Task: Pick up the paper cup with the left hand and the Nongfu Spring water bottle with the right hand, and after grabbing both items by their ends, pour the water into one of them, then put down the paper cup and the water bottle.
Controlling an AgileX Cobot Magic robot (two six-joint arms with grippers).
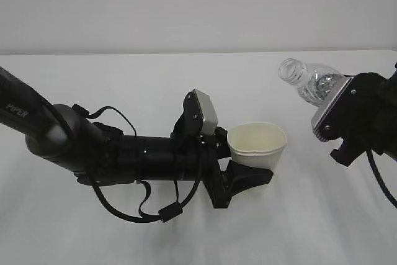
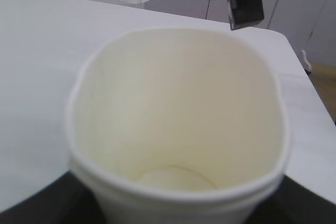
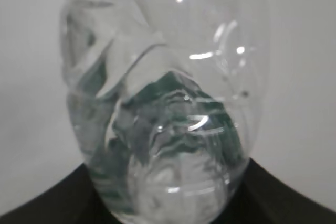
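The left hand is gripping the paper cup upright just above the counter, while the right hand is clamping the Nongfu Spring water bottle, tilted neck-first toward the cup from up-right, mouth short of its rim.

Small tapered cream-white paper cup: plain, unpatterned, paler rolled rim, cream interior seen just ahead of black left pincer. Small clear ribbed plastic bottle: colourless, dark green showing through walls, white glints, within black right pincer bearing silver-grey plate. White table; white "PIPER" lettering on black arm.
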